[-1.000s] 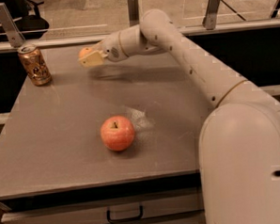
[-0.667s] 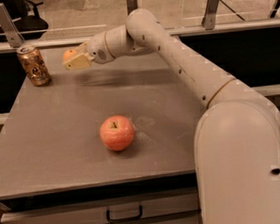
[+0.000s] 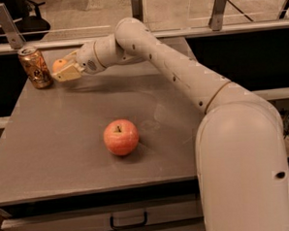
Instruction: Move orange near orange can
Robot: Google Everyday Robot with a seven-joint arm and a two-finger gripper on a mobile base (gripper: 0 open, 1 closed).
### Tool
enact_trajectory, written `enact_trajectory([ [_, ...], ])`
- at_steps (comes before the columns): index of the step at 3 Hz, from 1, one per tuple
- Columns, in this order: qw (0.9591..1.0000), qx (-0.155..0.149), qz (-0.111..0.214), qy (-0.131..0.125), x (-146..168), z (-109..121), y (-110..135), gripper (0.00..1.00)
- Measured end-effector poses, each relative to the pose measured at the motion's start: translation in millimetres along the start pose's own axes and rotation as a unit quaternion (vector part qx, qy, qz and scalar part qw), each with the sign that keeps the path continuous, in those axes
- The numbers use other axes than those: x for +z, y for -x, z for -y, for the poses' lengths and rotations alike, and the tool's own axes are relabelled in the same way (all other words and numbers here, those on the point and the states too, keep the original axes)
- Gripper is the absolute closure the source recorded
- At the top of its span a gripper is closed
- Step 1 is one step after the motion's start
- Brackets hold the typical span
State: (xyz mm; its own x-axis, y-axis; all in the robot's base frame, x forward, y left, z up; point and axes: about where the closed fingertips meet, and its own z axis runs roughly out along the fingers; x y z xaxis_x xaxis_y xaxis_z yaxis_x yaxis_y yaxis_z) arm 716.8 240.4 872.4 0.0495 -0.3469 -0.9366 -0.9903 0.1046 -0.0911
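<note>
The orange can (image 3: 34, 67) stands upright at the far left corner of the grey table (image 3: 64, 155). My gripper (image 3: 62, 69) is at the far left, just right of the can, with its fingers opening around the small orange (image 3: 59, 64). The orange is on the tabletop, a short gap from the can. My white arm reaches in from the right across the back of the table.
A red-pink apple (image 3: 121, 136) with a stem sits near the table's middle front. A rail with metal posts (image 3: 6, 25) runs behind the table. Drawers with a handle (image 3: 128, 220) are below the front edge.
My gripper has carried the orange leftward along the back of the table, from mid-table to just beside the can, and lowered it slightly. The apple and can have not moved.
</note>
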Motion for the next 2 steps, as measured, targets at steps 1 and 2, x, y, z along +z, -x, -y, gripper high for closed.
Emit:
enact_trajectory([
  [1, 1.0, -0.004, 0.001, -0.008, 7.6, 1.1, -2.6, 0.35],
  [2, 0.9999, -0.001, 0.001, -0.01, 13.0, -1.7, -5.8, 0.12],
])
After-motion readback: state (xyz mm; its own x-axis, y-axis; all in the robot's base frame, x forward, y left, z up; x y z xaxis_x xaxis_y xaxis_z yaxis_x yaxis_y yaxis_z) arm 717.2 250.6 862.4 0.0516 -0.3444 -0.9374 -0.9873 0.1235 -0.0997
